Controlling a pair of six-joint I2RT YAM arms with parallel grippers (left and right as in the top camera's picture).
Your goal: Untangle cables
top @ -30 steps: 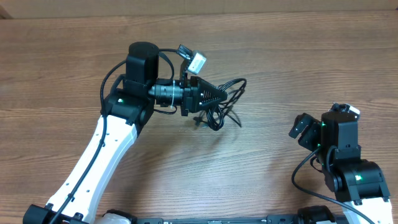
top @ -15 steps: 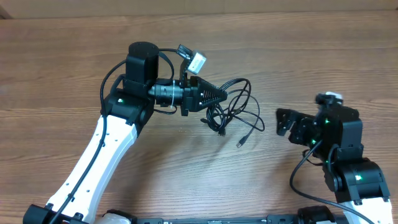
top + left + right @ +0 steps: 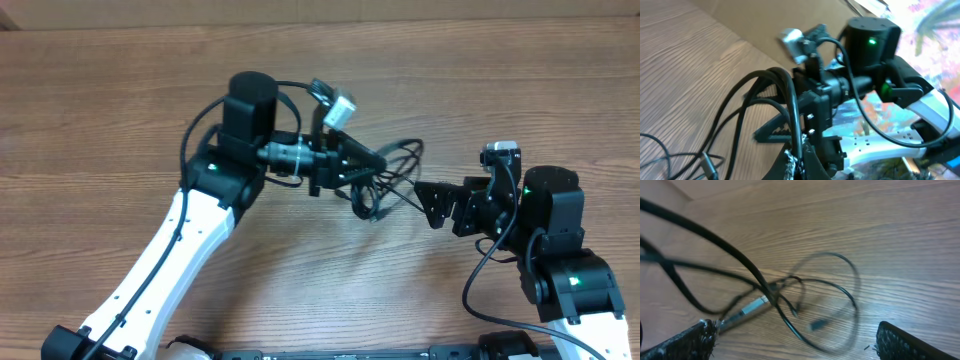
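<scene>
While the cables [image 3: 368, 203] stay clamped in the closed left gripper [image 3: 378, 164], the bundle has shifted a little toward the desk's right edge and now sits mid-desk. The right gripper [image 3: 432, 203] has swung in from that edge, jaws spread wide, and is just beside the loose loops. It looks ready to take one strand and begin pulling the tangle apart.
</scene>
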